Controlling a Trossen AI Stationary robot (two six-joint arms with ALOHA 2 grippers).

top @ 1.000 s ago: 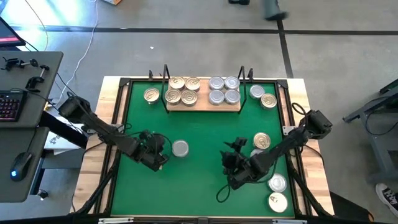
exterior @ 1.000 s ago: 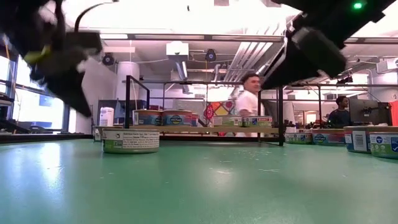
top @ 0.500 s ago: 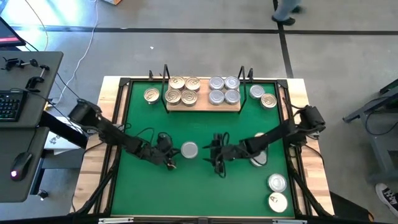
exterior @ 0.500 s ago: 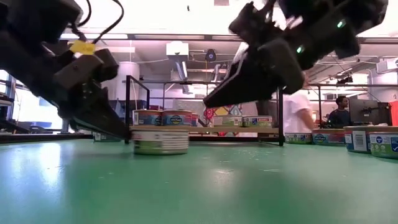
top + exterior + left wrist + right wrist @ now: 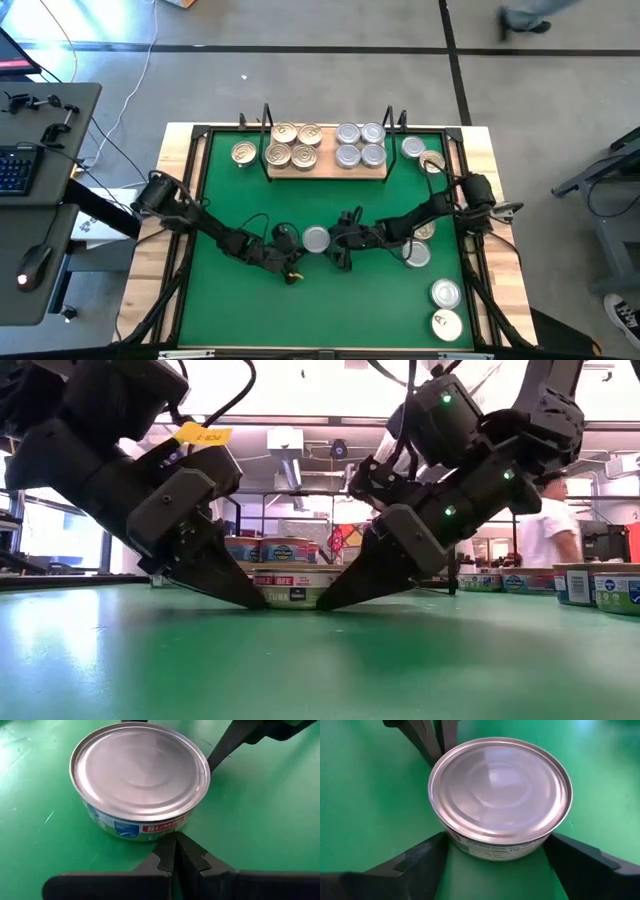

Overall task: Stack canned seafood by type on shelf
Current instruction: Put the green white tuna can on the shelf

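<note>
**Caller:** Green mat (image 5: 220,190) fills the tabletop, and right in the middle of it sits a silver-lidded tin (image 5: 316,239), flat on the mat, with an arm on either side.

**Analyst:** The left gripper (image 5: 176,851) has its fingers pressed together into one point, tip touching the tin's side wall. From the low view both arms slope down steeply to the mat, meeting at the tin (image 5: 292,588) like two sides of a tent.

**Caller:** And the right gripper (image 5: 497,852)?

**Analyst:** Spread wide. Its two fingers (image 5: 415,862) flank the tin (image 5: 501,795), one on each side, with both tips reaching right up to the can, but it is not clamped.

**Caller:** Where's the shelf (image 5: 327,162)?

**Analyst:** At the far edge of the mat, well apart from this tin. Gold-lidded tins (image 5: 295,145) are grouped on its left half, silver ones (image 5: 360,146) on its right.

**Caller:** Room to move?

**Analyst:** Bare mat lies between the tin and the shelf. Loose tins (image 5: 445,294) sit near the right edge, more (image 5: 422,153) beside the shelf's right end, one gold tin (image 5: 243,153) off its left end. A person (image 5: 549,532) stands beyond the table.
</note>
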